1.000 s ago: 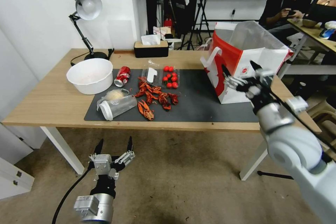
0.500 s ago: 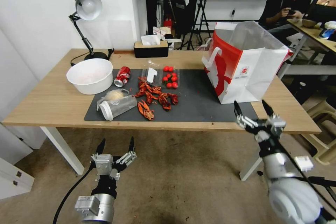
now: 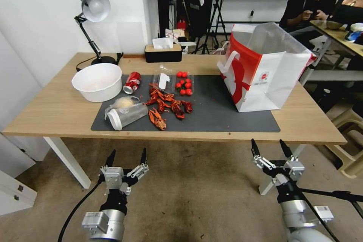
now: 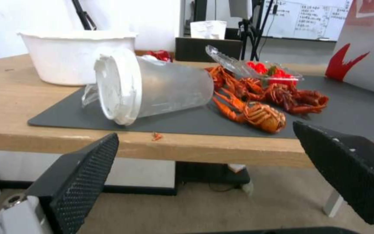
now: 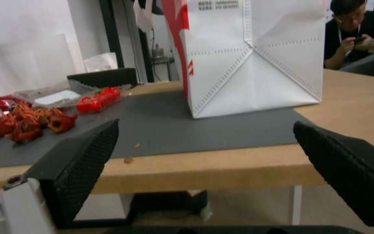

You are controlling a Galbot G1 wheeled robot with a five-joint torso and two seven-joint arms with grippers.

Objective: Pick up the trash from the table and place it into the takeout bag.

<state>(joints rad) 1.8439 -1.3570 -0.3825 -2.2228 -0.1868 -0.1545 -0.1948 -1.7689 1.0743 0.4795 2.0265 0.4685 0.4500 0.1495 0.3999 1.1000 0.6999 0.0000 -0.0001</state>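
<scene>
On the table (image 3: 56, 113) lies a dark grey mat (image 3: 219, 113). On its left part a clear white-lidded plastic cup (image 3: 126, 115) (image 4: 152, 87) lies on its side, with a red soda can (image 3: 132, 82) lying behind it. The takeout bag (image 3: 264, 72) (image 5: 247, 55) stands open at the mat's right end. My left gripper (image 3: 126, 155) (image 4: 205, 130) hangs open and empty below the table's front edge, in front of the cup. Under the front edge near the bag, my right gripper (image 3: 267, 143) (image 5: 206, 123) is also open and empty.
Red crayfish shells (image 3: 166, 107) and a clear box of tomatoes (image 3: 183, 83) lie mid-mat. A white bowl (image 3: 97, 81), a desk lamp (image 3: 92, 11) and a tissue box (image 3: 163, 51) stand at the back left. A person sits behind the bag.
My right arm has dropped from beside the takeout bag down to below the table's front edge, still open. The left arm has stayed where it was.
</scene>
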